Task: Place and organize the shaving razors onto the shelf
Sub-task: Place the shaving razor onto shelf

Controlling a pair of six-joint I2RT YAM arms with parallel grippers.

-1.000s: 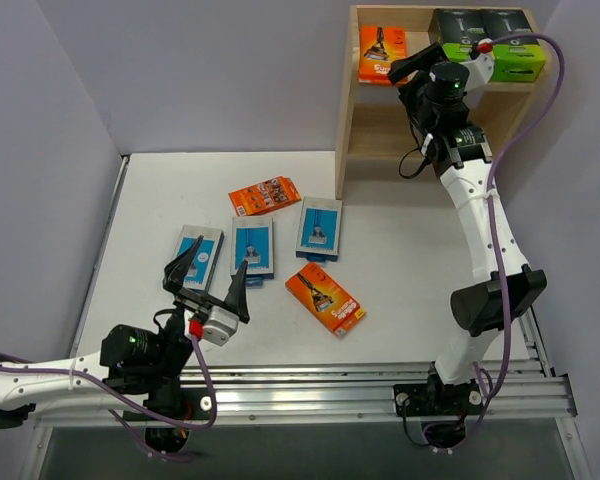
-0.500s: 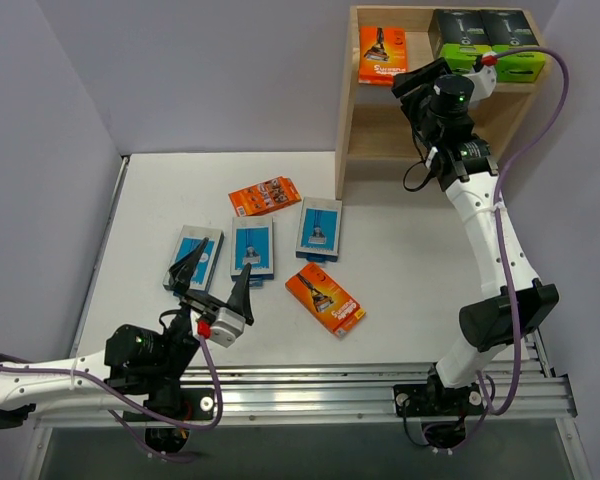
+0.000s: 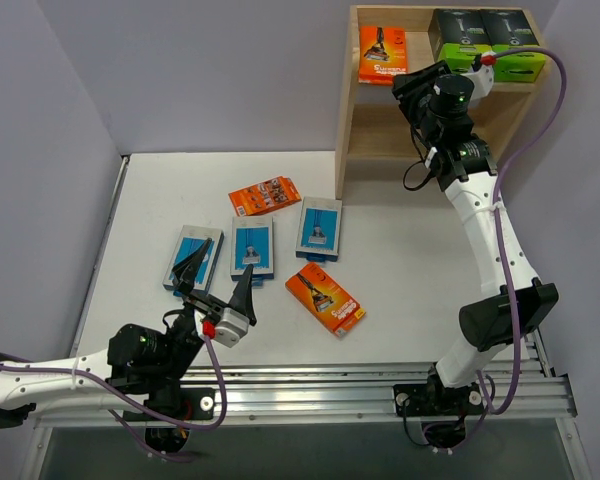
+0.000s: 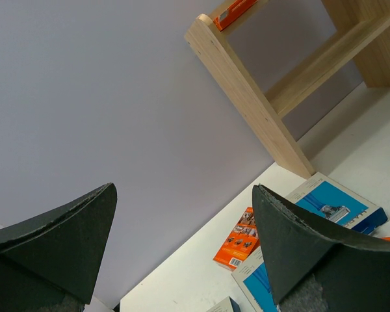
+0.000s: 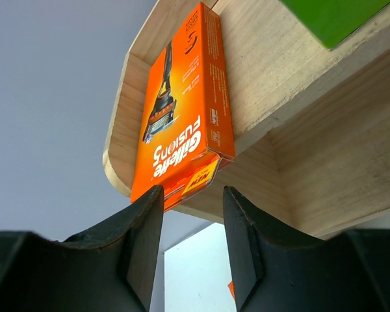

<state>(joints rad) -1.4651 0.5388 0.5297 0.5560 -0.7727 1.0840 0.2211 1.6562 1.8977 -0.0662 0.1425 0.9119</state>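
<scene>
One orange pack [image 3: 382, 53] is seen lying on the top tier of the shelf [image 3: 342, 130], beside two black boxes [image 3: 485, 40]. Just off the shelf front, the right gripper [image 5: 192, 195] is held narrow, nothing between its fingers. From the shelf's foot outward, three light-blue packs [image 3: 252, 247] and two loose orange packs [image 3: 326, 297] are spread on the table [image 3: 410, 250]. Farthest out, the left gripper [image 3: 215, 285] is spread wide and empty.

The shelf's [image 3: 343, 130] top tier is crowded: a shelved orange pack [image 3: 382, 52] takes the left end and two black-and-green boxes [image 3: 485, 40] take the right, leaving only a narrow slot between them. The right gripper [image 5: 192, 201] sits just before that slot. The lower tier gapes open, though the right arm crosses its mouth. On the table [image 3: 400, 240], blue packs [image 3: 252, 247] and loose orange packs [image 3: 326, 297] cluster mid-left under the left gripper [image 4: 182, 188] — bare surface lies right of them, up to the shelf's foot.
</scene>
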